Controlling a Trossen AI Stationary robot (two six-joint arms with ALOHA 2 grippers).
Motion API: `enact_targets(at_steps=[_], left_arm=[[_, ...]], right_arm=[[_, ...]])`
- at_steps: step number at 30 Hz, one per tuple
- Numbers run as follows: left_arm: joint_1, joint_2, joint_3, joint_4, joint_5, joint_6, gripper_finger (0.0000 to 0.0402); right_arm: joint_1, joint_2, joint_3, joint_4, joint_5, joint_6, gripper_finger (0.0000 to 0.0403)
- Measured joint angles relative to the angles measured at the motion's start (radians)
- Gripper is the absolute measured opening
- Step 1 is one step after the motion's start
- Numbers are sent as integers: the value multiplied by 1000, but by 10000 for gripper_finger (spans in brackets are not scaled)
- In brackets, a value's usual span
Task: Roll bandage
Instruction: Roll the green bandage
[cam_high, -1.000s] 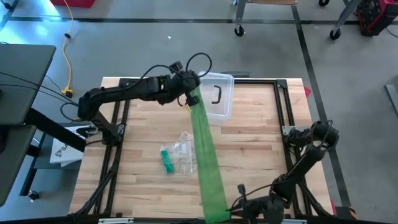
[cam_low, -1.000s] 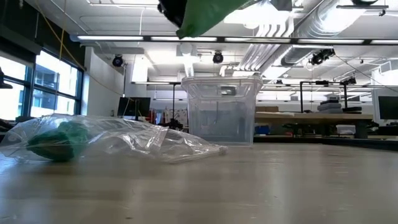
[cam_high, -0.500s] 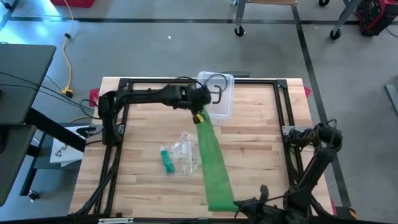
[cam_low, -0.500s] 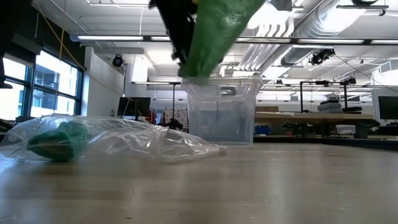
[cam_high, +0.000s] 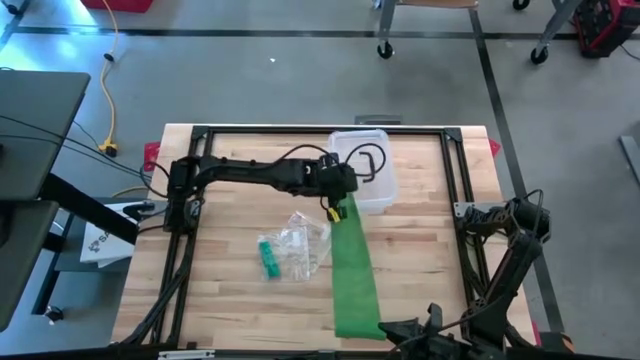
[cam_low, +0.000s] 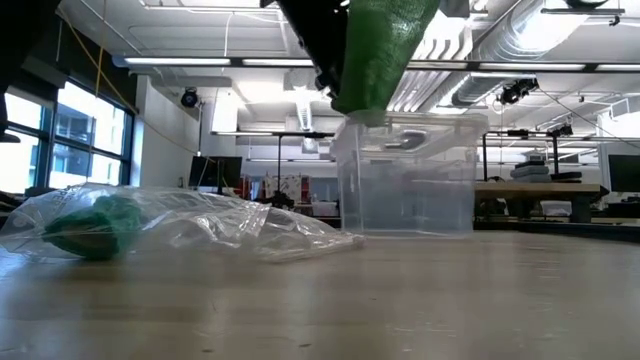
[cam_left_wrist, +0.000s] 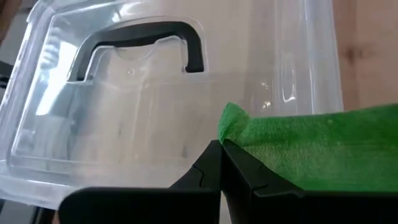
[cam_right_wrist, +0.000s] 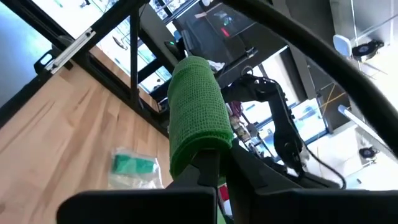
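Shifted rightward with the clear bin (cam_high: 365, 172) — left tool (cam_high: 337, 202) clamped on green bandage (cam_high: 355, 270); right tool (cam_high: 385, 330) clamped on its other end.

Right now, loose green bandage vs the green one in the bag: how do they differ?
The green bandage strip is unrolled, stretched between the left hand and right hand, both shut on it. The bagged green roll is compact, wrapped in the clear plastic bag, lying on the table untouched. Its green is bluer.

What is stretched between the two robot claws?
A green bandage, shown in the high view, runs from the left gripper to the right gripper; each is shut on one end.
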Motion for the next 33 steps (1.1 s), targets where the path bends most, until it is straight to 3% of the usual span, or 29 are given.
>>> enact_targets(at_steps=[6, 15, 18, 21, 24, 27, 33], left_arm=[[-3, -63, 68, -45, 1, 26, 0], [-25, -193, 74, -66, -55, 11, 0], [-60, -213, 78, -58, 61, -48, 0], [-102, -173, 77, -71, 216, -112, 0], [-141, -100, 76, -79, 245, -130, 0], [-157, -6, 77, -66, 213, -131, 0], [-122, 120, 76, -54, 27, -55, 0]], right_arm=[[-8, 0, 1, -40, 0, 64, 0], [-19, 0, 1, -41, 0, 64, 0], [-9, 0, 1, -36, 0, 60, 0], [4, 0, 1, -20, 0, 62, 0], [13, 0, 1, -9, -1, 70, 0], [14, 0, 1, 3, -4, 69, 0], [14, 0, 0, 1, -2, 94, 0]])
